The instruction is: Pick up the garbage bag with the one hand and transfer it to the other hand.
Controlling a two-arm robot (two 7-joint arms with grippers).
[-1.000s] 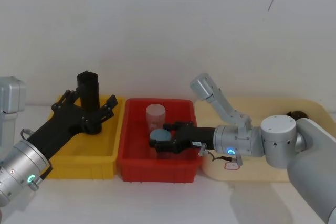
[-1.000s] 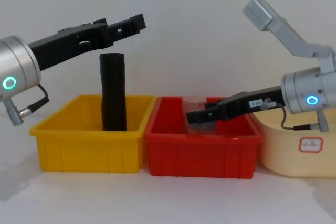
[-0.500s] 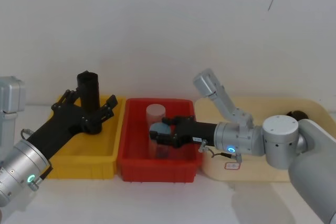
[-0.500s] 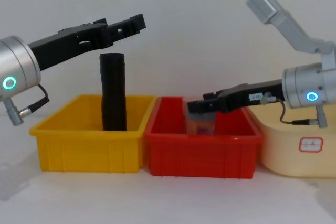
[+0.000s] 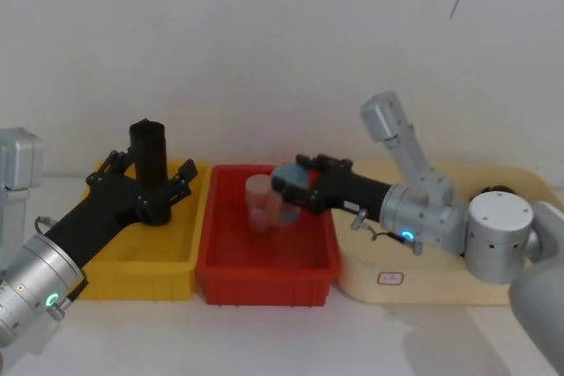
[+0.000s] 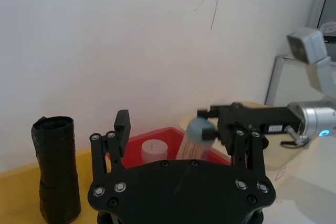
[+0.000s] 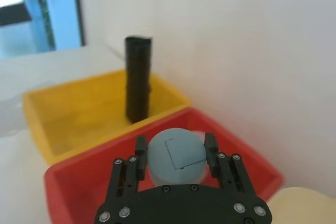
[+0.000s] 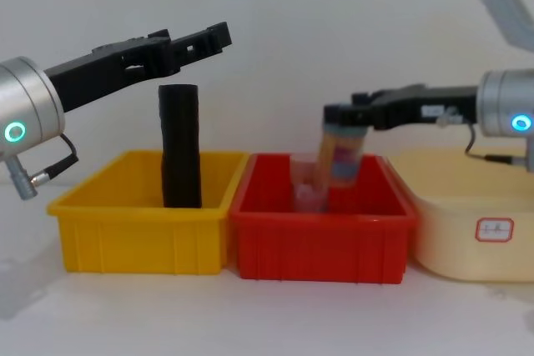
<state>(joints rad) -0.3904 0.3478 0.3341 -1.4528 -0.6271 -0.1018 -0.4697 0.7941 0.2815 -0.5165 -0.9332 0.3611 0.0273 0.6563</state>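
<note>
The garbage bag (image 5: 148, 149) is a tall black roll of glossy plastic standing upright at the back of the yellow bin (image 5: 141, 277); I also see this roll (image 8: 180, 147) from the chest and from the left wrist (image 6: 55, 169). My left gripper (image 8: 209, 42) hangs open just above its top, touching nothing; its fingers (image 6: 122, 129) are spread wide. My right gripper (image 5: 300, 184) is shut on a clear jar with a blue-grey lid (image 8: 342, 152), held tilted above the red bin (image 8: 321, 248). The lid (image 7: 176, 156) sits between the right fingers.
A second clear jar (image 5: 261, 200) with a pale lid stands in the red bin (image 5: 264, 283). A beige tray (image 5: 441, 292) lies to the right of it, with a small dark object (image 5: 498, 192) at its far edge. A white wall is close behind.
My right gripper has lifted the blue-lidded jar up out of the red bin and carried it toward the back right. The left arm and the black roll have not moved.
</note>
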